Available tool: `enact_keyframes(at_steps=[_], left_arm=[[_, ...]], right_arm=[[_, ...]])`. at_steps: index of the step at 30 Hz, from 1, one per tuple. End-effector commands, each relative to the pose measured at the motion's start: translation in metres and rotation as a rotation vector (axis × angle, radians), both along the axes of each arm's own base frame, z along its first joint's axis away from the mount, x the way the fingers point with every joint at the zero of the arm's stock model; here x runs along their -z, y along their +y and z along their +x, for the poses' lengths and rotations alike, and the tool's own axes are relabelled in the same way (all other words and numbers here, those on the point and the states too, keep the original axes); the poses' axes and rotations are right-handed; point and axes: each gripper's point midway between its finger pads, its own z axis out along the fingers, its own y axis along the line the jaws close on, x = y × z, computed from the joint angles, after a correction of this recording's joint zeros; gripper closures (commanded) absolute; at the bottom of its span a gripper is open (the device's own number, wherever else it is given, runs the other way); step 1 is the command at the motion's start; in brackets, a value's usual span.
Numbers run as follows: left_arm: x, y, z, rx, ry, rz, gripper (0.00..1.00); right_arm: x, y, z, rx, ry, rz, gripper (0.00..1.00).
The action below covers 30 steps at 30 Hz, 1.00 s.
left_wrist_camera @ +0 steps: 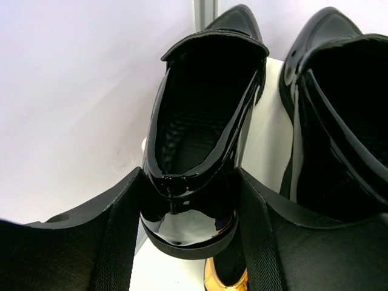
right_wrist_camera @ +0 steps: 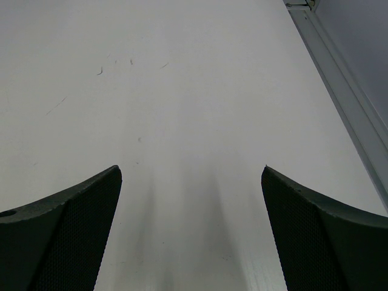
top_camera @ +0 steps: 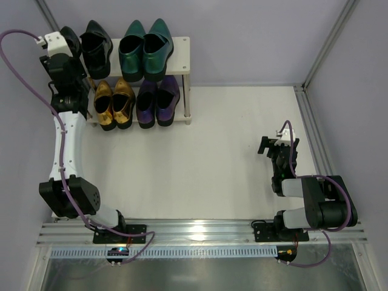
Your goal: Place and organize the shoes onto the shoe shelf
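Left tool [left_wrist_camera: 189, 173] at the glossy black pointed-toe loafer [left_wrist_camera: 200, 121], which sits on the top board of the pale two-tier shelf [top_camera: 180, 56].
Fingers [left_wrist_camera: 121, 230] flank its heel, seemingly touching; whether they grip we cannot tell. Right tool [right_wrist_camera: 191, 173] gapes wide over the white desk [right_wrist_camera: 182, 91].

Black loafer [left_wrist_camera: 203, 121] heel within pincer [left_wrist_camera: 189, 176]

Top: overhead, whole table [top_camera: 230, 151]. Left wrist: close behind black shoe [left_wrist_camera: 203, 121], shared with top. Right wrist: near table.
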Motion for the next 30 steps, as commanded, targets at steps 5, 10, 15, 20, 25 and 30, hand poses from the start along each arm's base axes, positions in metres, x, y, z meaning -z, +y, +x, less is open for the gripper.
enact_keyframes(at_steps=[5, 10, 15, 20, 25, 30], left_arm=[[-0.037, -0.042, -0.004, 0.235, -0.154, 0.03, 1.0], [-0.047, -0.056, -0.006, 0.318, -0.196, 0.052, 1.0], [-0.057, -0.053, -0.005, 0.328, -0.214, 0.071, 1.0], [-0.061, -0.052, 0.0, 0.338, -0.217, 0.081, 1.0], [-0.062, -0.051, 0.003, 0.333, -0.223, 0.07, 1.0], [-0.069, -0.059, -0.006, 0.361, -0.26, 0.026, 0.84]], right_arm=[[-0.021, 0.002, 0.006, -0.006, -0.075, 0.017, 0.03], [-0.021, 0.001, 0.006, -0.005, -0.075, 0.016, 0.03], [-0.02, 0.001, 0.006, -0.005, -0.074, 0.016, 0.03], [-0.02, 0.001, 0.006, -0.005, -0.074, 0.016, 0.03], [-0.019, 0.001, 0.005, -0.005, -0.072, 0.016, 0.03], [-0.02, 0.001, 0.005, -0.005, -0.072, 0.016, 0.03]])
